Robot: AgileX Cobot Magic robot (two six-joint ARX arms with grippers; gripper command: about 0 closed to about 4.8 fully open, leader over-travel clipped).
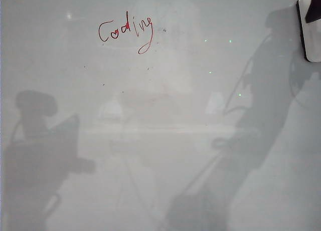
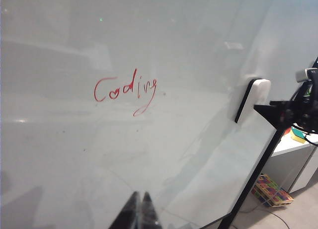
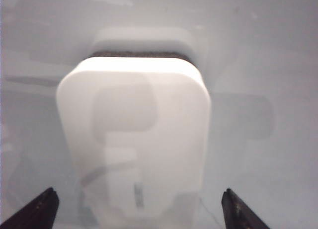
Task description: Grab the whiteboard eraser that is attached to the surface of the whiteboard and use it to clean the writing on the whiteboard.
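Whiteboard eraser (image 3: 133,134) on glossy whiteboard (image 1: 160,156) (red writing (image 1: 126,31) intact), right end effector (image 3: 139,209) spread, left end effector (image 2: 139,209) pressed together.

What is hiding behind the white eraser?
The whiteboard eraser sticks on the whiteboard. Behind it only a dark felt strip shows; the board beneath is covered. The right gripper is open around it; the left gripper is shut, near the board's bottom edge.

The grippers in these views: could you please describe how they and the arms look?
The left gripper shows two slim black fingers tapering to points. The right gripper has black, wedge-shaped fingertips; seen from the left wrist view, its arm is black and angular with dark cables beside it. No markings are legible.
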